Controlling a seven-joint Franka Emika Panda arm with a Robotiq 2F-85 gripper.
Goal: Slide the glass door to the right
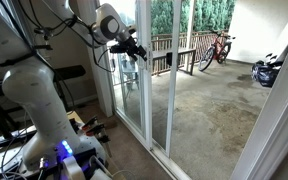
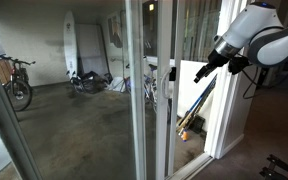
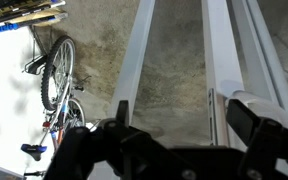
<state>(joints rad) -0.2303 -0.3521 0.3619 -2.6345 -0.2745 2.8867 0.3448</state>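
Two fingers of the tool (image 3: 179, 120) stand wide apart, gripping nothing, raised close before the edge stile of the white-framed glass door (image 2: 162, 110), whose white pull handle (image 3: 217, 115) sits near them, untouched in the wrist view.

**White Arm, Black Pincer**

The arm (image 1: 34, 90) is glossy white, built of fat rounded segments, with a grey disc cap (image 1: 109, 22) on one joint. Its pincer (image 1: 136, 48) is black and angular, and shows clearly at the bottom of the wrist view. Black cables (image 2: 250, 88) loop beneath it. A blue light (image 1: 66, 150) glows at the base.
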